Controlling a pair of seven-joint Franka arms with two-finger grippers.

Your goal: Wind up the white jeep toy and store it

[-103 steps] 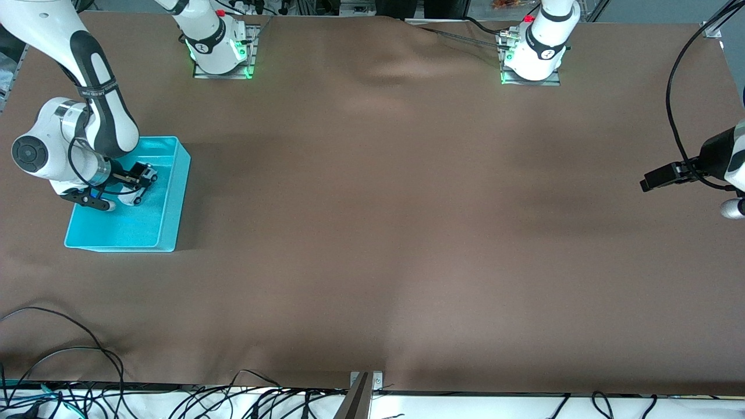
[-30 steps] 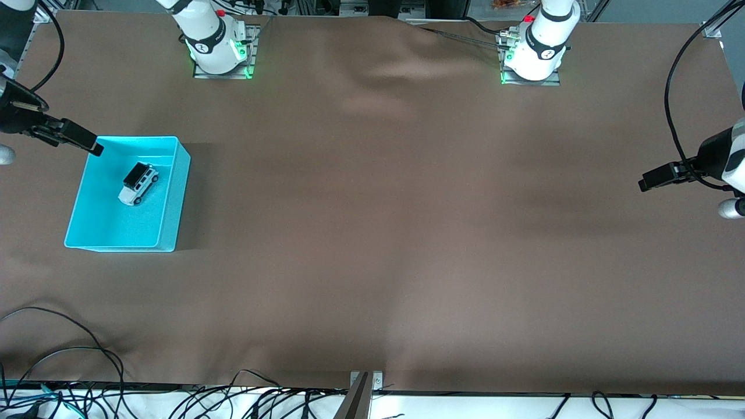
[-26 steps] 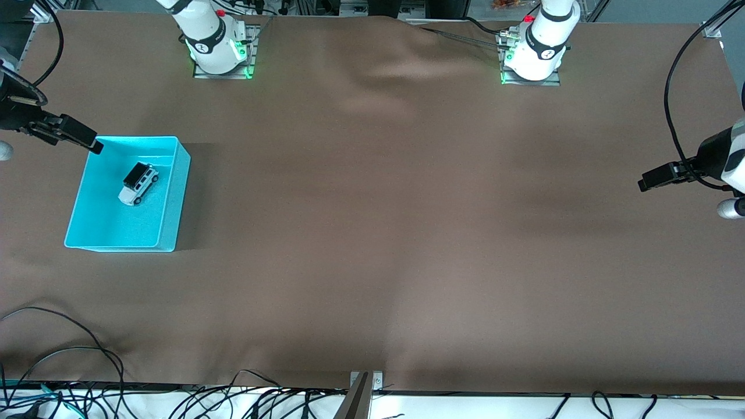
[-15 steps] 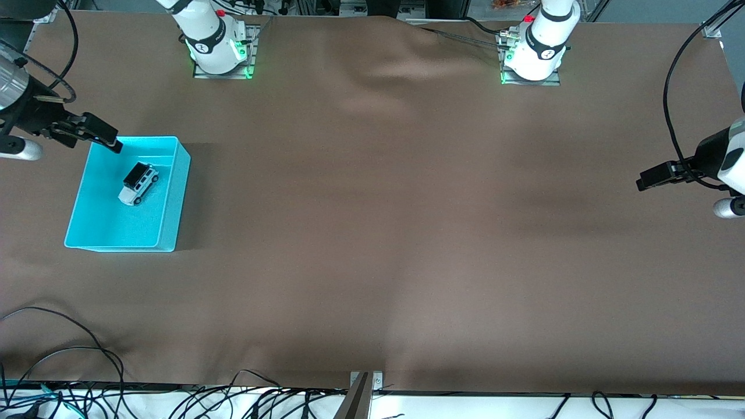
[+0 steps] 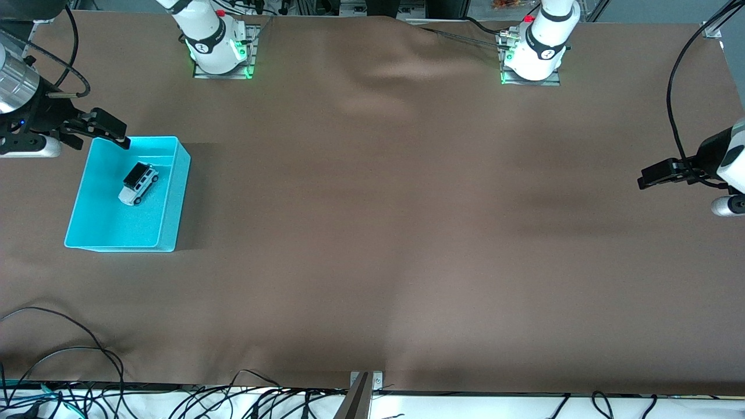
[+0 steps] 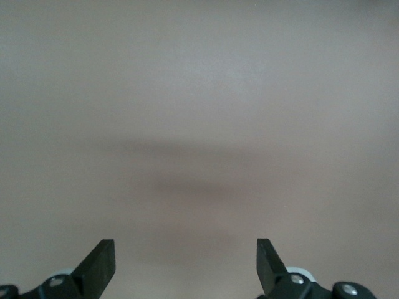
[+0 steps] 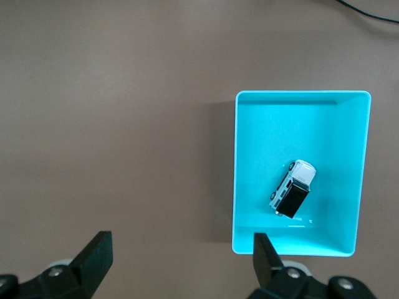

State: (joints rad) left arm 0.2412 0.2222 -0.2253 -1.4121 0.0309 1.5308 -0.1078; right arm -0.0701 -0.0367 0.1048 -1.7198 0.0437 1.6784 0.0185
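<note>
The white jeep toy (image 5: 138,183), white with a black roof, lies on its wheels in the turquoise bin (image 5: 169,215) toward the right arm's end of the table. It also shows in the right wrist view (image 7: 293,189), inside the bin (image 7: 349,156). My right gripper (image 5: 110,132) is open and empty, up in the air over the bin's rim by the corner toward the robots' bases. My left gripper (image 5: 655,174) is open and empty, held over bare brown cloth at the left arm's end of the table.
A brown cloth (image 5: 372,221) covers the whole table, with soft wrinkles near the bases. Loose black cables (image 5: 70,349) lie at the table edge nearest the front camera. A metal bracket (image 5: 361,384) sits at the middle of that edge.
My right gripper has let go of the jeep in the bin and risen out of it, then drifted back over the bin's corner. The left arm has barely moved.
</note>
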